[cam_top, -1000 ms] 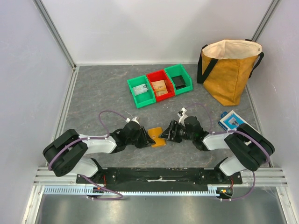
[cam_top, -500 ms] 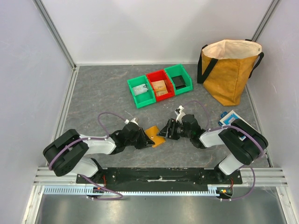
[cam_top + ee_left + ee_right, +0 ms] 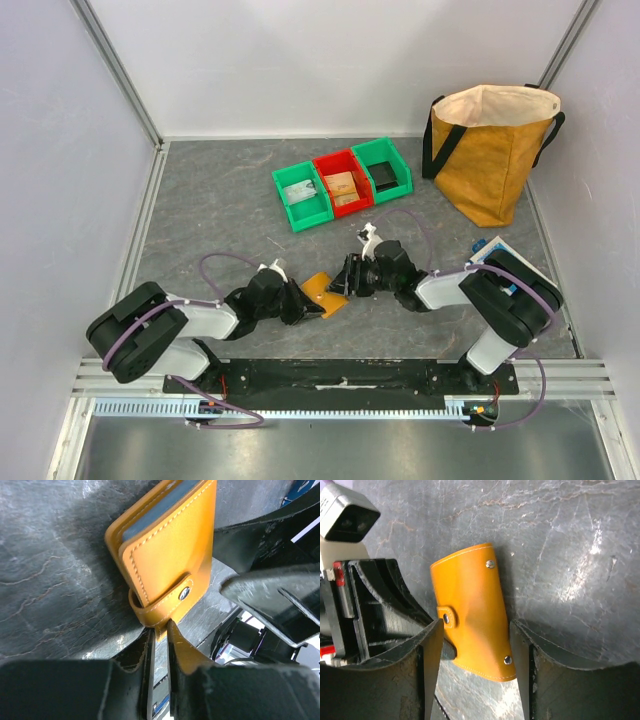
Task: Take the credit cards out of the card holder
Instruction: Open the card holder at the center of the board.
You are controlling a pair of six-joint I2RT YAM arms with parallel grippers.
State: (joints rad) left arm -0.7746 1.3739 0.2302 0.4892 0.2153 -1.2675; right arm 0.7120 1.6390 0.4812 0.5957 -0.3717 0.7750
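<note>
— Grey, stone-patterned table (image 3: 200,220) with white walls around it. Where is the card holder?

— The card holder (image 3: 324,292) is at the near middle of the table, between the two arms. It is tan-orange and folded closed. It does not lie flat; it is tilted, with one edge up.

— Is the strap fastened?

— Yes. In the left wrist view the strap (image 3: 162,605) goes around the edge, and its snap (image 3: 184,593) sits on the cover.

— And the credit cards?

— I see only a pale blue layer between the covers. Whether this is a card or the lining, I cannot tell.

— What about the left gripper?

— The left gripper (image 3: 159,639) is at the strap side. Its fingertips are almost together, and the fold of the strap is between them. Whether they really squeeze it, I cannot tell.

— The right gripper?

— The right gripper (image 3: 476,635) is on the opposite side. Its fingers (image 3: 431,655) stand wide, one at each side edge of the holder, but the holder is not yet clamped across its width.

— What else is on the table?

— Farther back, three bins stand in a row: a green bin (image 3: 302,198), a red bin (image 3: 343,185) and a second green bin (image 3: 382,170). A mustard bag (image 3: 490,170) stands at the far right. A blue-and-white box (image 3: 493,255) lies near the right arm, partly hidden by it.
</note>
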